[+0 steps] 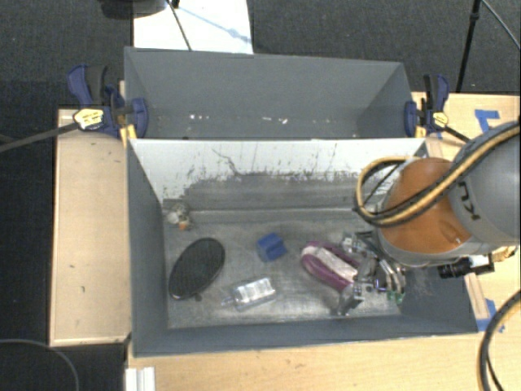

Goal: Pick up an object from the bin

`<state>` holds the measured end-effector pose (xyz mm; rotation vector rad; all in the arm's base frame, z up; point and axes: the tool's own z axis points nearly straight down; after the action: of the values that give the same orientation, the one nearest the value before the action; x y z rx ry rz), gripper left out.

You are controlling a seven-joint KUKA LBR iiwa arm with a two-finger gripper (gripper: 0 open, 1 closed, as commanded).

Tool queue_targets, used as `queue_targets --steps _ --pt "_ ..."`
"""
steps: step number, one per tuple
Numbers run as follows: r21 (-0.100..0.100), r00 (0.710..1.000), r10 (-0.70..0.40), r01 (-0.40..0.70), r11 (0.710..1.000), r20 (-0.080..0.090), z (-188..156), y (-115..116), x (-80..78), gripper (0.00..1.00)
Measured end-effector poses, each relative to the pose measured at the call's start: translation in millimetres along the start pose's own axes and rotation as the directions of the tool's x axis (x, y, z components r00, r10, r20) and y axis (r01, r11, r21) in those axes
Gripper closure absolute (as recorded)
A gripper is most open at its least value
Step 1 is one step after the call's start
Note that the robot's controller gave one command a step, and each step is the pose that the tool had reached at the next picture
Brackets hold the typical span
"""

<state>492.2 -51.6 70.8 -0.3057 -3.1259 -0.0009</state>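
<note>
While the arm reached in from the right, the grey metal bin (269,165) held 5 loose items, each lying singly on its floor. Entries ran from largest to smallest.

1. Bin: grey metal with sloped walls. The back wall was scratched and scuffed pale along its upper part.

2. Arm (492,186): grey, and it came in over the right wall. It carried an orange cover (419,214) at the wrist, with a looped black-and-yellow cable (383,187) lying across that cover.

3. Gripper (362,287): low in the right front part of the bin, close to the floor, with its tip just beside the right end of the purple item. Whether it was spread or pressed together could not be told.

4. Black oval pad (195,267): flat and dark with a textured face. It lay at the left front of the floor, well apart from the gripper.

5. Purple and pink item (321,265): long and rounded, lying on its side right of centre, running from back left to front right. It was the nearest thing to the gripper, but whether the 2 touched could not be told.

6. Clear plastic piece (252,292): small and crumpled-looking, at the front centre, between the pad and the purple item.

7. Blue block (271,247): small, at mid-floor, behind the clear piece and near the purple item's left end, but apart from it.

8. Brown lump (177,215): the smallest, in the back left corner at the foot of the back wall, behind the pad.
</note>
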Motion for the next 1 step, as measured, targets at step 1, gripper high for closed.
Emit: queue_targets --steps 1 --pt "0.0 1.0 -0.004 0.004 1.0 0.003 0.0 -3.5 -12.5 0.0"
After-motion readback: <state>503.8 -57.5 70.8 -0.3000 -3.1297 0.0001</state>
